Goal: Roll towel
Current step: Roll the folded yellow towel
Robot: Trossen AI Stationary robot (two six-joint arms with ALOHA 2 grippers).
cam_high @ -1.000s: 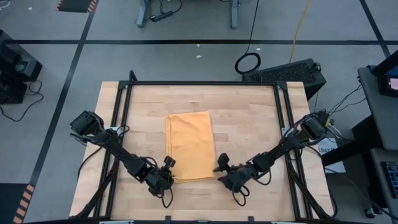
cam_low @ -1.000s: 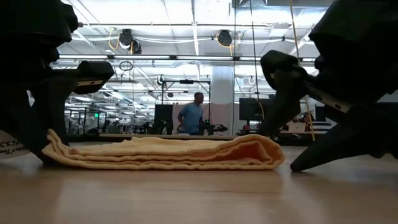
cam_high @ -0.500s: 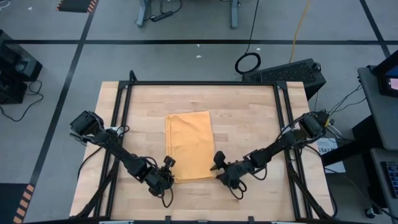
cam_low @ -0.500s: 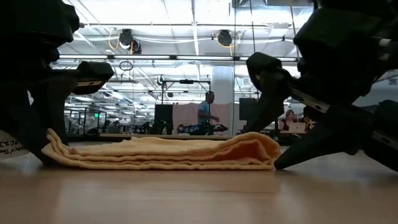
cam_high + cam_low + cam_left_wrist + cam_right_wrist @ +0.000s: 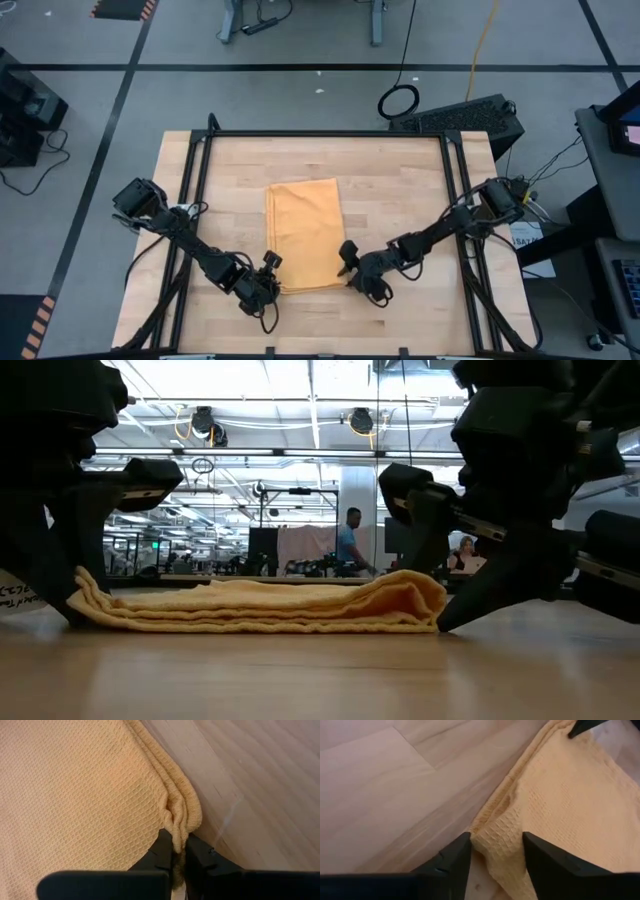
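Pale wooden tabletop (image 5: pixel 400 190) fills my overhead view, framed by a black rail, with the mustard-yellow folded waffle-weave towel (image 5: pixel 305 232) lying flat near its middle. From what I see, no rolling has begun: the cloth is a neat folded rectangle with no curl at any edge, so the whole roll is left to do. My left gripper (image 5: pixel 271 283) sits at the towel's near left corner and my right gripper (image 5: pixel 349 267) at its near right corner.

Across the table at surface height, the towel (image 5: pixel 260 608) shows as a low stack of layers, flat along its length. The left gripper (image 5: pixel 70 585) is planted on one end, while the right gripper (image 5: pixel 432 585) straddles the other end, one finger above the cloth and one down at the table.

Through the left wrist camera, the left gripper (image 5: pixel 177 851) is clenched on the bunched corner of the towel (image 5: pixel 75 790); the layers gather into the narrow slot between the dark fingers (image 5: pixel 196 855).

Through the right wrist camera, the right gripper (image 5: pixel 496 851) stands part open, with the towel (image 5: pixel 565 805) corner lying between its fingers (image 5: pixel 455 857) and not yet squeezed. I judge this grasp unfinished.
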